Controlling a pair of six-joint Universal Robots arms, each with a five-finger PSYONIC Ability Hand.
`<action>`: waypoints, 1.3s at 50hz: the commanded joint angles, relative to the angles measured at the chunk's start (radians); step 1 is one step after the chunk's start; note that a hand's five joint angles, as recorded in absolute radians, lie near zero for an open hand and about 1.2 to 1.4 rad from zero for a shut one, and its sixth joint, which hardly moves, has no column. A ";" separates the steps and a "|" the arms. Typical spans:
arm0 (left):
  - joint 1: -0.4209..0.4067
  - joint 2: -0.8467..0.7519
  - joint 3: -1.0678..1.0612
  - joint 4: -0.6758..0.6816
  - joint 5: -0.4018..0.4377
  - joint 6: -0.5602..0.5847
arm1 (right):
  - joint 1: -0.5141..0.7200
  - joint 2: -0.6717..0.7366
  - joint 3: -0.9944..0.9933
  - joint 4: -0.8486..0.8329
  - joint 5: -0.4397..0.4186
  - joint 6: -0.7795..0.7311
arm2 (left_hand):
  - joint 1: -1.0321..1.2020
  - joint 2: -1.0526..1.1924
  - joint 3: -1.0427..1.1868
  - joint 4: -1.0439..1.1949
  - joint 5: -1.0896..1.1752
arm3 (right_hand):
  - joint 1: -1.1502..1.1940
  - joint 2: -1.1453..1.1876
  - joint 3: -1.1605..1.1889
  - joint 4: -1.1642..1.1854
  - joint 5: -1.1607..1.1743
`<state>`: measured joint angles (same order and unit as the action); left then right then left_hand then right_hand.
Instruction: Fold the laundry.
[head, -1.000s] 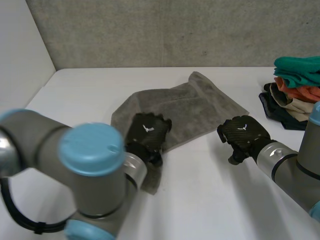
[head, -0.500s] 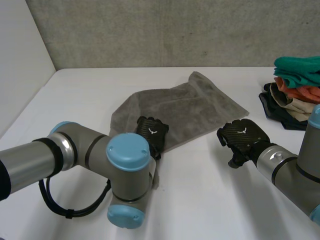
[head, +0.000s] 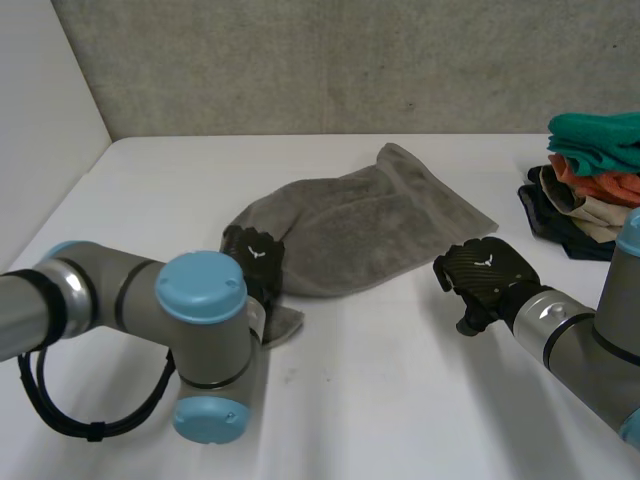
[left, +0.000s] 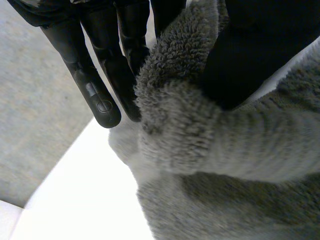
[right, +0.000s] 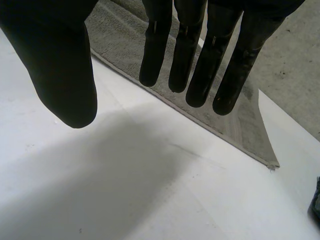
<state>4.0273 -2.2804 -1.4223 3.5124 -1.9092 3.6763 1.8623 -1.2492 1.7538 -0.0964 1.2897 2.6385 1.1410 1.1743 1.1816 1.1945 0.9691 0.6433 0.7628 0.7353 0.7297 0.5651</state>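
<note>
Change: left hand (head: 252, 258) now sits further toward the table's (head: 400, 400) left edge than half a second ago, and the grey towel's (head: 360, 222) near-left corner has come along, bunched beside it.
Left hand: fingers (left: 92, 90) and thumb clamped on a fold of the towel's edge.
Right hand (head: 487, 275): fingers (right: 205, 60) straight and apart, holding nothing, near the towel's near-right edge.
Towel: rumpled, mid-table.
Clothes pile (head: 590, 190): stacked at the table's right edge, well apart from both hands.

Free table (head: 400, 400) — towel (head: 370, 225), clothes stack (head: 590, 185) beyond
</note>
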 joint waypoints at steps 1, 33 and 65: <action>0.002 0.180 -0.085 0.033 0.015 0.004 | -0.008 0.004 -0.033 0.004 0.002 0.003 | 0.255 0.222 0.215 0.202 0.253 | -0.024 -0.143 -0.115 -0.110 -0.120; -0.044 0.647 -0.187 -0.130 0.200 -0.007 | 0.170 0.476 -0.458 -0.134 0.155 0.592 | 0.255 0.222 0.215 0.202 0.253 | -0.469 -0.588 -0.561 -0.555 -0.565; 0.226 0.773 -0.305 -0.380 0.329 -0.033 | -0.041 -0.119 -0.459 0.441 0.091 -0.331 | 0.255 0.222 0.215 0.202 0.253 | 0.753 0.633 0.661 0.667 0.657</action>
<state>4.1741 -1.4825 -1.7192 3.2167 -1.6703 3.6431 1.8193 -1.2412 1.3008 0.0711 1.3656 2.4843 1.1410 1.1969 1.1915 1.1997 0.9691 0.9946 1.1779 1.1862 1.1883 0.9853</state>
